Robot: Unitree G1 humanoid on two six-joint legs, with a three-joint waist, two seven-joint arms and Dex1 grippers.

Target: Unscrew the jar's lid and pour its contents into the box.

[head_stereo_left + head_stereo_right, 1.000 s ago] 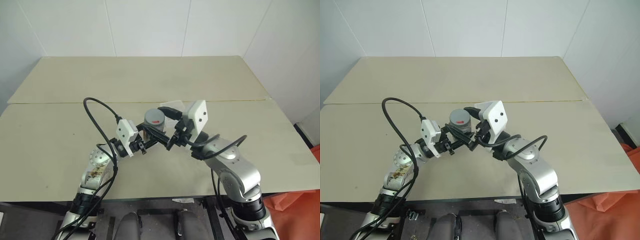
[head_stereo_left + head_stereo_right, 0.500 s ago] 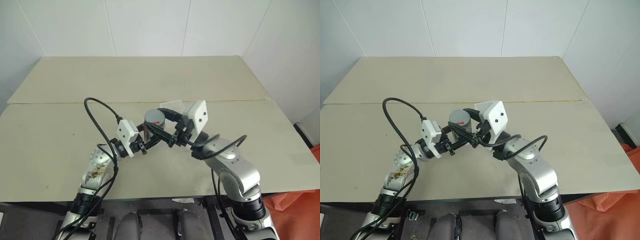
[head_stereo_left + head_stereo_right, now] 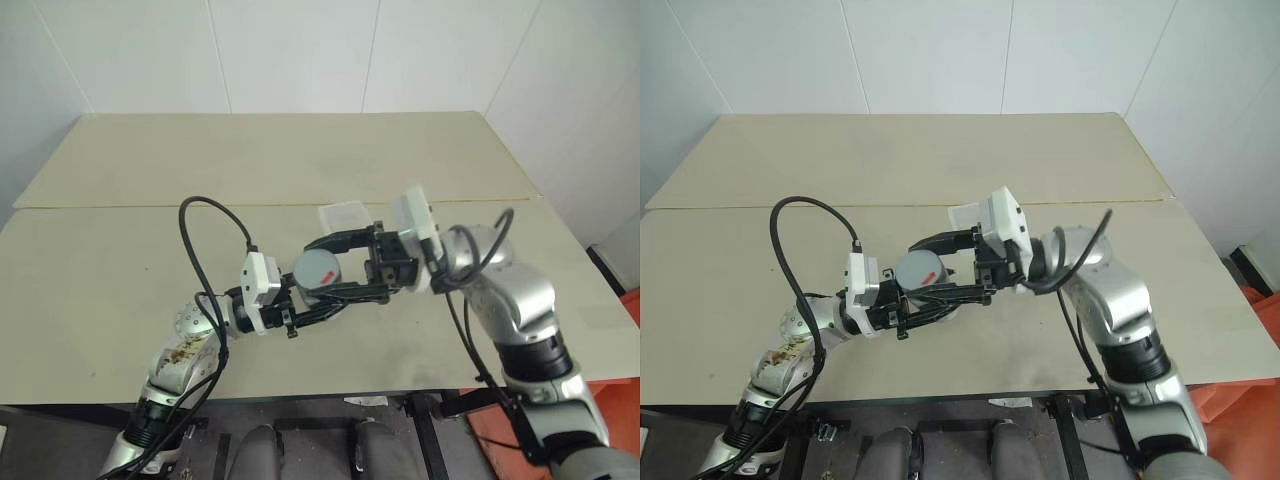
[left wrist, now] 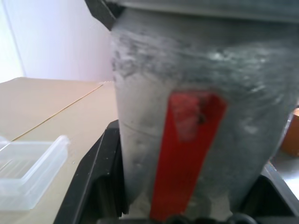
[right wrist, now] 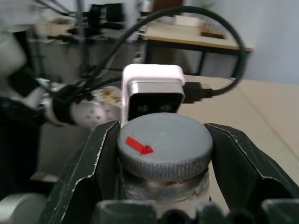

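- Wide pale beige table [image 3: 120,280], a seam running across it; both arms meet above its near half.
- Right gripper [image 3: 325,268]: two black fingers [image 5: 100,161] closed on the rim of the round grey screw lid [image 5: 163,144], one on each side, the wrist pointing toward the left arm.
- Left gripper [image 3: 318,305]: clamped tight on the small clear cylindrical jar [image 4: 201,121], its black fingers either side of the red-and-white label; jar held up off the table, between the two wrists.
- Lid sits on the jar, red mark on top, tilted toward the head camera.
- Small shallow clear plastic box [image 3: 343,214]: on the table just beyond the grippers, apart from the jar.
- Contents: cannot be made out.
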